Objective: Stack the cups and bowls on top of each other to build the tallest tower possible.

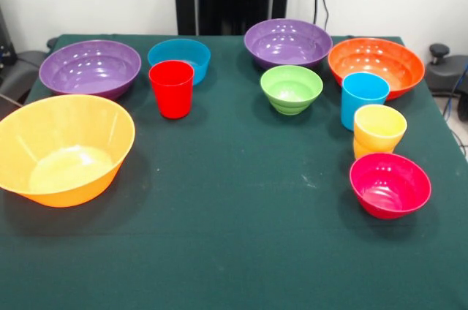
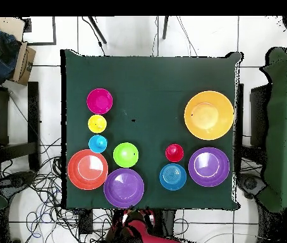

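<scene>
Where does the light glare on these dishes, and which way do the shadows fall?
Front view: white glare streaks inside both purple bowls and the orange bowl; soft shadows fall toward the camera, under the yellow-orange bowl. Overhead view: a pale glare patch inside the orange bowl, hardly any shadows.

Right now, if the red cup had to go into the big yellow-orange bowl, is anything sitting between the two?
Nothing visible does. The red cup stands apart from the yellow-orange bowl, with only bare green tablecloth between them. The nearest purple bowl and the blue bowl sit off that line, toward the robot's side.
</scene>
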You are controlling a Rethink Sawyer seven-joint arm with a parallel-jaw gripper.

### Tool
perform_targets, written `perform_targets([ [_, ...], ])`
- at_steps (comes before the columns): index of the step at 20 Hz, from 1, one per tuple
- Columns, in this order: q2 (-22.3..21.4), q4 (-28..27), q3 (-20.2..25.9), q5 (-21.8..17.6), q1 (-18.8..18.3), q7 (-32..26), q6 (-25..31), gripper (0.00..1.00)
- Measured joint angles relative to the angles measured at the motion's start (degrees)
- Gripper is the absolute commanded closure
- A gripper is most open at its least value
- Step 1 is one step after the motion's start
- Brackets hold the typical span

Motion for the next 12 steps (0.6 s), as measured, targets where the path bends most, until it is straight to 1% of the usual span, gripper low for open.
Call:
perform_targets([
  [1, -0.11, 0.1, 0.24, -0.01, -0.27, 0.0, 0.0, 0.0],
  [4, -1.26, 1.13, 2.39, 0.12, -3.4, 0.0, 0.0, 0.0],
  [5, -2.25, 1.77, 3.67, 0.34, -5.56, 0.0, 0.04, 0.0],
  [6, -2.81, 1.99, 4.14, 0.44, -6.33, 0.0, 0.13, 0.0],
  [7, -3.09, 2.08, 4.35, 0.55, -6.62, 0.0, 0.18, 0.0],
  [8, -4.6, 2.37, 4.84, 0.95, -7.09, 0.0, 0.73, 0.0],
  [12, -7.24, 2.48, 4.92, 1.2, -6.38, 0.0, 2.41, 0.0],
])
